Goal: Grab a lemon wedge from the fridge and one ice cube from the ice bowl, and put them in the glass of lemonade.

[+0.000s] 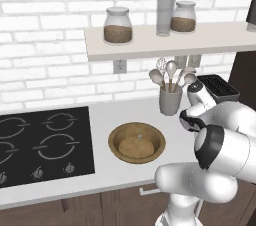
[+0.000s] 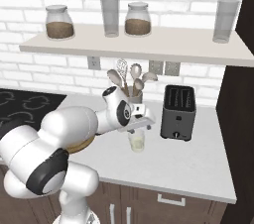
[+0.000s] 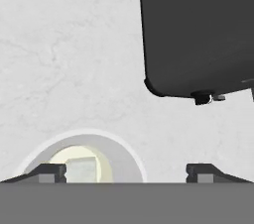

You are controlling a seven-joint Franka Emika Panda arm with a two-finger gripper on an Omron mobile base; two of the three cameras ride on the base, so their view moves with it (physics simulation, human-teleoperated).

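Hand view — round clear glass of lemonade [image 3: 82, 161], pale cube inside.

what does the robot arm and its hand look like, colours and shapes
The arm is glossy white, built of fat rounded segments, with dark black bands at the joints. The links bulge like smooth shells and narrow toward the wrist. The hand is a flat white block. In the hand view its two fingertips are small, dark and squared, with grey inner pads. No cables can be seen.
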